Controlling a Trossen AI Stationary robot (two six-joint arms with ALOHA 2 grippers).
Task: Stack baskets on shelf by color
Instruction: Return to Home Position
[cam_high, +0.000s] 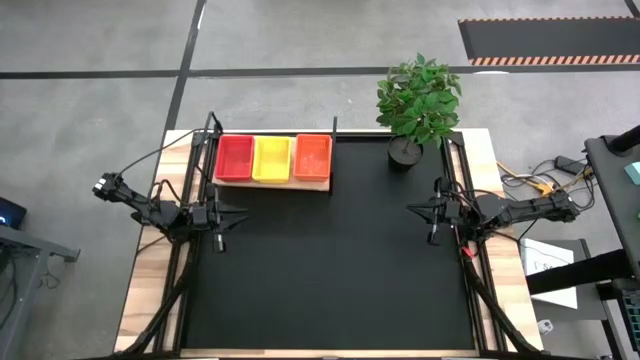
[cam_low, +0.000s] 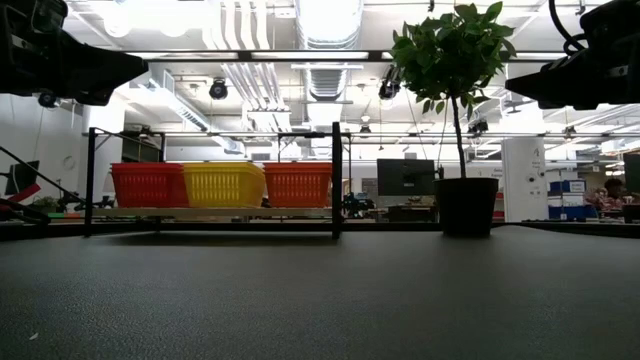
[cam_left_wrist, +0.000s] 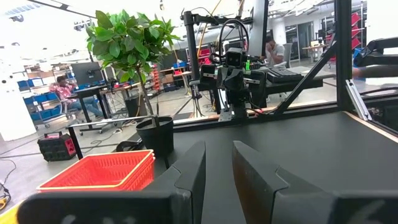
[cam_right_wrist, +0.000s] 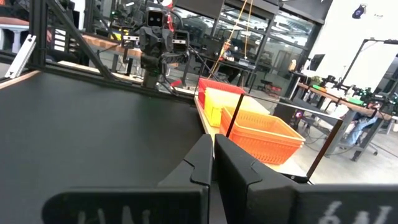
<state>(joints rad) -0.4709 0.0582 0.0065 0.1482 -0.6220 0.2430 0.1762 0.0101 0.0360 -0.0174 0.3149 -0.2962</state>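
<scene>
Seen from above, with the black mat (cam_high: 330, 270) read as a clock dial, the left gripper (cam_high: 230, 212) hovers at 9 o'clock, its fingers slightly apart and holding nothing. At 11 o'clock the light-wood shelf (cam_high: 272, 184) carries three piles side by side and touching: red baskets (cam_high: 234, 158), yellow baskets (cam_high: 272, 158) and orange baskets (cam_high: 313, 157). Each pile is a nested set of shallow mesh trays in one colour, their tops level; how many are in each cannot be counted. A potted plant (cam_high: 417, 100) stands at 1 o'clock. The right gripper (cam_high: 418, 208) hovers at 3 o'clock, fingers together and empty. Sorting looks complete. Going home well likely means keeping both arms raised, well clear of the shelf's black frame posts (cam_low: 337, 180) and the plant.
</scene>
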